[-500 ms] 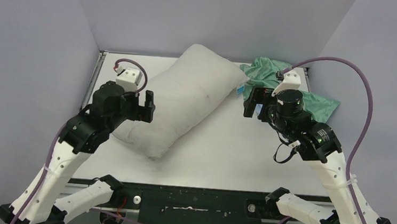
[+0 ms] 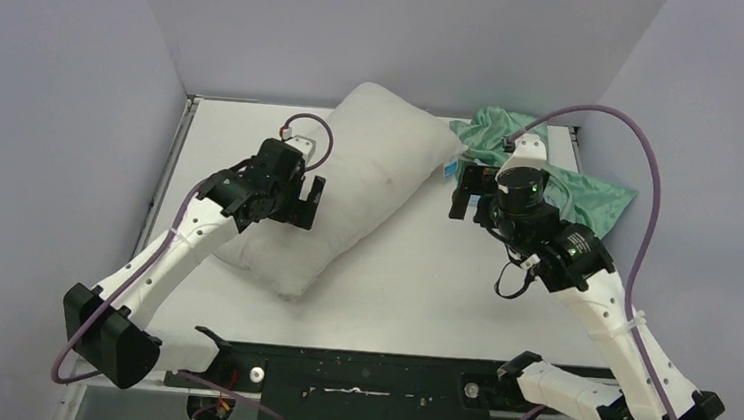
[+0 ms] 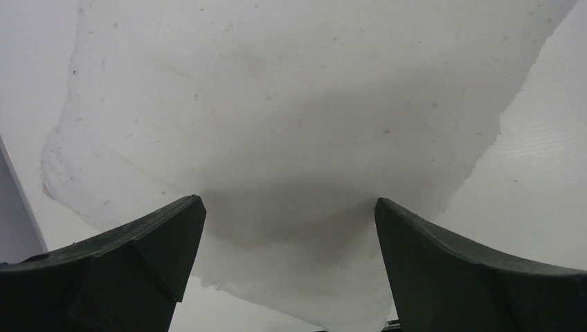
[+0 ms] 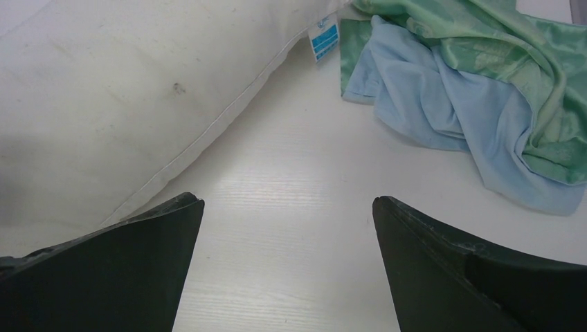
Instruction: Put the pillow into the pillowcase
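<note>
Pillow [image 2: 350, 178] lies diagonal on the table [image 2: 423, 274], from mid far edge toward the left edge; pillowcase [image 2: 595, 192] is crumpled at the far right corner, just beside its tagged end. Left claw [image 3: 289, 202] is wide open over the pillow, holding nothing. Right claw [image 4: 287, 199] is wide too, empty, above bare table btw them.

Both arms look like the same build to me: white plastic links [image 2: 159, 258] and black joint housings [image 2: 259, 186]. A thin purple cable [image 2: 597, 108] loops off each wrist. Small green LED [image 2: 527, 190] is lit on the arm off the right end of the black base bar [image 2: 365, 380]. Two silver bolts [image 2: 255, 372] on the bar. Fingers [image 3: 124, 270] are matte black wedges.
</note>
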Tool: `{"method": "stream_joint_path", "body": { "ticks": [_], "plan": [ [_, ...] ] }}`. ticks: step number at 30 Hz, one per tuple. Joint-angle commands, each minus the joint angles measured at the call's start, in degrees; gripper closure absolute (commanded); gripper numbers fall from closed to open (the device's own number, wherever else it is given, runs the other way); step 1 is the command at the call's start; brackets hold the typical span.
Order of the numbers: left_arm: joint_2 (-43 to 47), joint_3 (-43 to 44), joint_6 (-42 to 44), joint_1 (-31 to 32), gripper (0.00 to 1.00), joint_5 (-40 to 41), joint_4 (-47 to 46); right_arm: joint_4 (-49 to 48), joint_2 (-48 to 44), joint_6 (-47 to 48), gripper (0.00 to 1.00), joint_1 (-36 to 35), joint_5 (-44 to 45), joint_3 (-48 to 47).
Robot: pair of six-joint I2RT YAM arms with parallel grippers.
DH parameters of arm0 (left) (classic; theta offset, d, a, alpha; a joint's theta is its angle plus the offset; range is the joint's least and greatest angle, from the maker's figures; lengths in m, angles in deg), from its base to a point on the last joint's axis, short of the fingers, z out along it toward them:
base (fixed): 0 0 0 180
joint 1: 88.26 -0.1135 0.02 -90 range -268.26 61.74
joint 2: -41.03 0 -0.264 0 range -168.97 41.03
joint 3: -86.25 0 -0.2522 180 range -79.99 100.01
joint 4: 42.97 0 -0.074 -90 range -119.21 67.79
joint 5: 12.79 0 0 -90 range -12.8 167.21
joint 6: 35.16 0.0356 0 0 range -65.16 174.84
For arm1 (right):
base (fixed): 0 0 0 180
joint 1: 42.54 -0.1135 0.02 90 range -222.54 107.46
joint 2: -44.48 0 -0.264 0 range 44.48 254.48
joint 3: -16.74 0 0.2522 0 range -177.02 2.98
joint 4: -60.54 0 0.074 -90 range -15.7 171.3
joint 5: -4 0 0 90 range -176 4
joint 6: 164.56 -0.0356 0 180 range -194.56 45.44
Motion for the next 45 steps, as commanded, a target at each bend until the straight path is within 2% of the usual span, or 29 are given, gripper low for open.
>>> {"method": "stream_joint_path", "body": {
  "ticks": [1,3,4,5,6,7,9,12,14,18,22,26,29,32,37,39,41,45],
  "plan": [
    [-3.98,-1.71,2.28,0.33,0.03,-0.51,-5.02,-3.59,6.48,1.94,0.0,1.02,7.71,-2.02],
    [-6.58,-1.86,2.9,0.33,0.03,-1.93,-5.21,-3.56,9.64,3.33,0.0,2.58,8.42,-3.35],
    [-7.56,-1.32,2.96,0.37,0.05,-3.54,-4.59,-4.13,10.93,4.06,0.0,3.39,8.78,-3.54],
    [-7.93,-1.1,2.87,0.4,0.11,-5.56,-4.42,-4.94,12.0,4.97,0.0,4.42,9.29,-3.48],
    [-8.02,-1.08,2.81,0.41,0.24,-8.48,-4.76,-5.74,12.92,5.58,0.0,5.47,10.16,-3.13],
    [-7.48,-1.13,2.07,0.41,0.42,-11.26,-5.47,-6.75,13.71,6.16,0.0,6.8,10.77,-2.62],
    [-5.73,-1.8,-0.42,0.53,0.66,-17.88,-7.45,-8.9,15.26,7.47,0.0,10.14,10.88,-1.42],
    [-2.13,-4.1,-5.59,1.86,0.91,-24.83,-13.1,-12.67,17.76,9.94,0.0,16.07,10.61,0.61],
    [-0.82,-5.38,-9.6,3.61,1.0,-28.18,-16.43,-15.04,20.36,12.61,0.0,19.36,10.58,1.05],
    [0.94,-6.63,-16.23,6.6,1.0,-32.5,-22.42,-15.86,27.61,14.16,0.01,27.1,9.34,-2.54],
    [3.12,-6.11,-18.23,6.88,0.98,-32.98,-22.45,-16.79,33.65,14.63,0.02,32.83,5.82,-4.51],
    [5.15,-4.2,-14.2,6.39,0.55,-24.57,-14.35,-18.64,38.28,15.08,0.02,37.89,3.09,-4.64],
    [6.6,-4.06,-12.3,4.85,0.37,-20.93,-10.53,-20.34,42.89,15.13,0.03,41.04,-0.69,-6.07],
    [7.75,-4.66,-11.45,1.91,0.28,-19.49,-8.71,-20.21,47.7,14.66,0.03,42.82,-2.94,-9.09],
    [7.49,-7.29,-10.08,-4.2,0.22,-20.89,-8.38,-24.38,53.75,14.71,0.06,44.36,-8.18,-10.48],
    [5.8,-8.16,-8.81,-5.07,0.21,-19.86,-8.44,-26.82,56.46,13.85,0.13,45.2,-11.39,-9.59],
    [2.75,-7.75,-7.85,-5.16,0.21,-18.27,-7.01,-26.42,57.93,13.53,0.24,45.64,-14.15,-9.52],
    [-2.38,-6.88,-7.61,-5.08,0.25,-20.64,-5.73,-23.29,52.36,13.23,0.65,44.51,-13.11,-9.56]
  ]
}}
